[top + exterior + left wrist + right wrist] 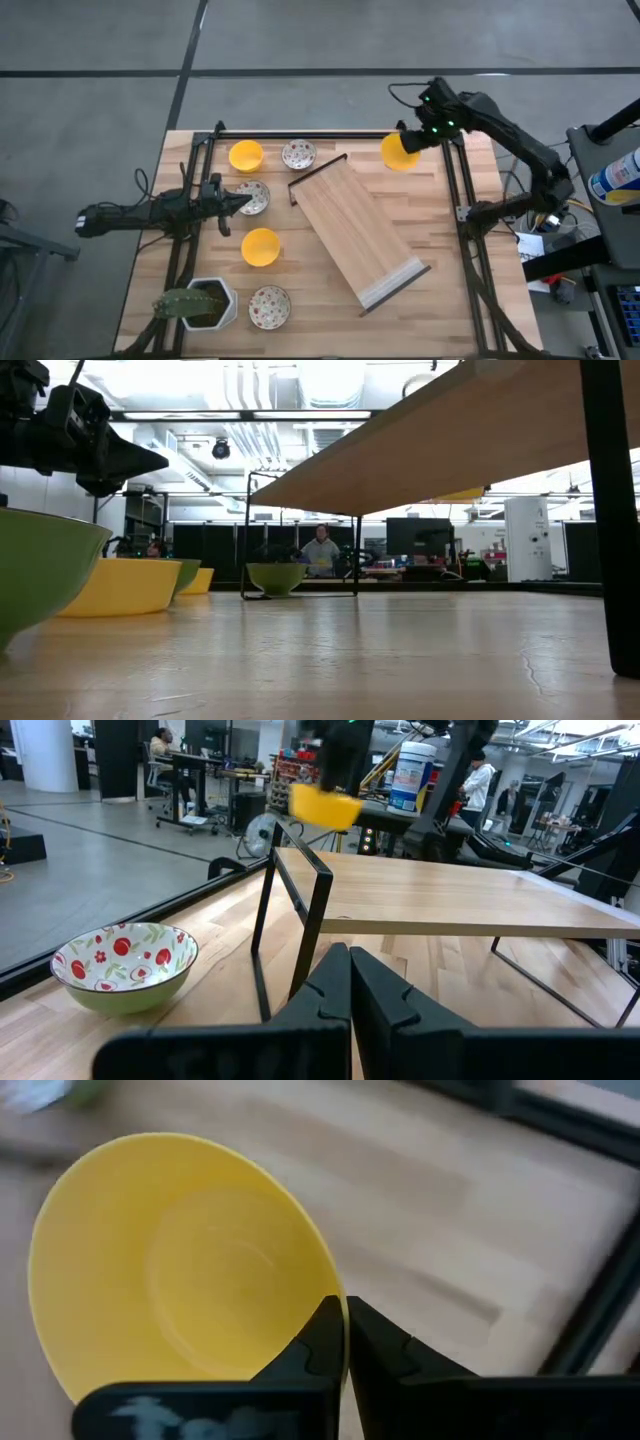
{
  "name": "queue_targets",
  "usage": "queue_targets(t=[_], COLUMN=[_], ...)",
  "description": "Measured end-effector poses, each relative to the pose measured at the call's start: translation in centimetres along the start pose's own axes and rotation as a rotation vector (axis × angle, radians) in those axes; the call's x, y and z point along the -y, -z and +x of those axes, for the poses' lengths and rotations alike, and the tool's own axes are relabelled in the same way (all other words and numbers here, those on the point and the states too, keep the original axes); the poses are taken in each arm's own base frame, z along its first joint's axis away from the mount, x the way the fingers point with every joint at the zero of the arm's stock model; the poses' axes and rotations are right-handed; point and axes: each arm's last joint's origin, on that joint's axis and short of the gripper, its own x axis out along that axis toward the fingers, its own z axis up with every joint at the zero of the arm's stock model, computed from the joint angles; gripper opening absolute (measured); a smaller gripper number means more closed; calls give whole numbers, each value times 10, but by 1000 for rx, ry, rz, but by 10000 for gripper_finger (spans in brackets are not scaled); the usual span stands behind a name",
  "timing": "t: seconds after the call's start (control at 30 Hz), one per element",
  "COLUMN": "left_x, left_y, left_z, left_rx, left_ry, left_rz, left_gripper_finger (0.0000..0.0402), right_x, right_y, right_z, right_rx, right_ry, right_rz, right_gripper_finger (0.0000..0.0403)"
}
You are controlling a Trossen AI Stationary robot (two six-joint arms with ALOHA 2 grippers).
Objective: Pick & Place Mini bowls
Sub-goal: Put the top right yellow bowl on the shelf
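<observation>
My right gripper is closed on the rim of 1 plain bright yellow round mini bowl, lifted beyond the far end of the tilted light wooden board. The bowl seems light, stiff and smooth, so only the thin rim gives a hold. It has no long axis; its mouth tilts sideways. My left gripper, closed and empty, waits left of the board.

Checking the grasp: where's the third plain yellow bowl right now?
In the high view, the plain yellow bowl is at the table's far right, clamped at its rim in the right end effector, beside the tilted wooden board.
</observation>
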Motion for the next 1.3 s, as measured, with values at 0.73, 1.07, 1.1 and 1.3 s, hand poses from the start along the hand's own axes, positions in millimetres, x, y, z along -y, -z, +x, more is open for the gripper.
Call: queue_targets(t=[0.73,1.07,1.1,1.3], left_x=[0,0,0,0], left_y=[0,0,0,-1], left_z=[0,0,0,0], left_rx=[0,0,0,10], left_ry=[0,0,0,5], left_rz=[0,0,0,-39], left_gripper_finger=[0,0,0,0], right_x=[-135,-167,-170,-181], right_y=[121,148,149,163], right_z=[-21,9,12,25], right_rx=[-173,-267,-277,-339], right_ry=[-257,-185,-177,-166], right_rz=[-373,-490,-498,-555], right_gripper_finger=[8,8,8,8])
